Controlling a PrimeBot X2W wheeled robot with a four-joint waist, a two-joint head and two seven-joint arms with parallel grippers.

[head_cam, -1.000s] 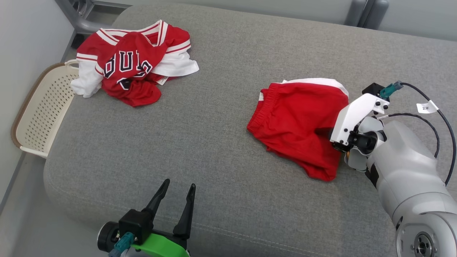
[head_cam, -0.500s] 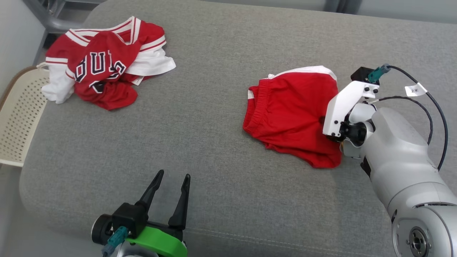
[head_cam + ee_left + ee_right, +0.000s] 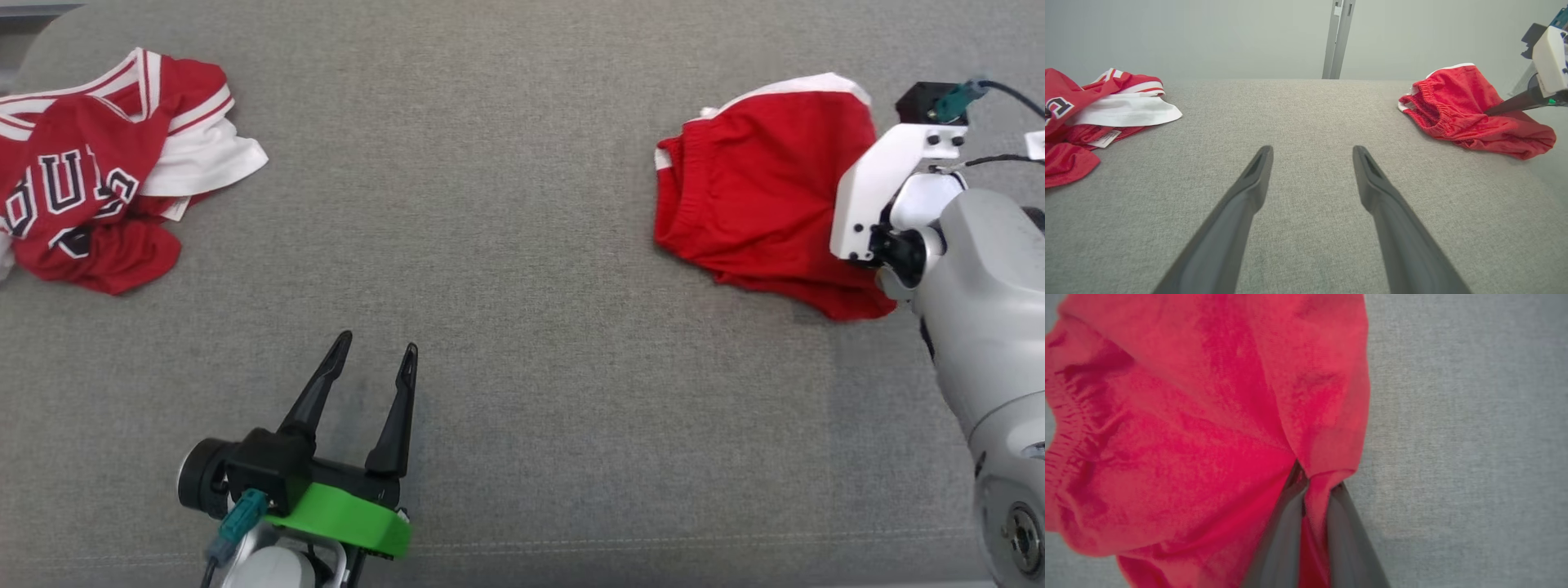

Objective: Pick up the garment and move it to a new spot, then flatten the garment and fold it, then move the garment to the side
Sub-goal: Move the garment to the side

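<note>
Right pincer [image 3: 1312, 484]: I see its two dark fingers pressed together on a fold of the red shorts [image 3: 751, 196], with red cloth showing in the slit between them.
Left pincer [image 3: 379, 341]: spread wide with nothing between the fingers, over the bare grey cushion [image 3: 522, 204].
Shorts, place: bunched at the right pincer's tips and spreading away from them. The gathered waistband is on the side far from the fingers, and a white band runs along one edge. They lie well off to the right of the left pincer.
Jersey [image 3: 90, 188]: a crumpled red and white heap, ahead of the left pincer and well off to its left, far from the right pincer.
Writing: the jersey has dark-and-white letters. I read "BUL", then a crease hides the rest.
Label [image 3: 1104, 139]: a small white one at the jersey's edge, print too small for me to read.
Tag [image 3: 1037, 144]: white, on the right arm's cable, cut by the frame edge and unreadable.
Count: two garments (one pair of shorts, one jersey), two pincers, one cushion.
</note>
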